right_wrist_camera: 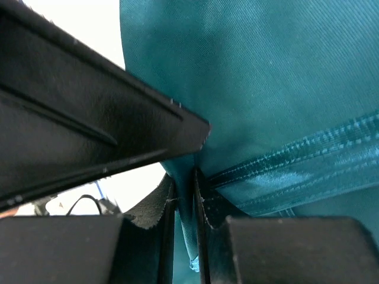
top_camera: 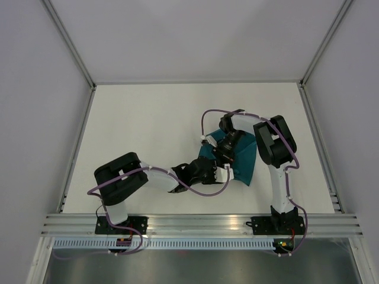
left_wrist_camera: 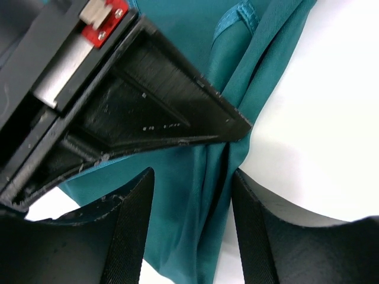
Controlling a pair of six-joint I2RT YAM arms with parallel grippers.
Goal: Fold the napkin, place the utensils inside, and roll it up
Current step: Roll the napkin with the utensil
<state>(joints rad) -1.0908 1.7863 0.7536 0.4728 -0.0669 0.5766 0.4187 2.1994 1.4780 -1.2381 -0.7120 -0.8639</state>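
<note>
The white table (top_camera: 148, 130) held the napkin (top_camera: 244, 163), bunched toward four o'clock; the right gripper (right_wrist_camera: 183, 195) clamped a hemmed fold; the left gripper (left_wrist_camera: 192, 195) straddled cloth, jaws apart; closing it before pulling evenly seemed wise.

Nothing readable here as far as we can tell: no brand, label or number in any of the three views. The closest thing is a row of tiny raised marks on the black plastic part (left_wrist_camera: 160, 126) in the left wrist view, but they're too small and blurry to make out.
</note>
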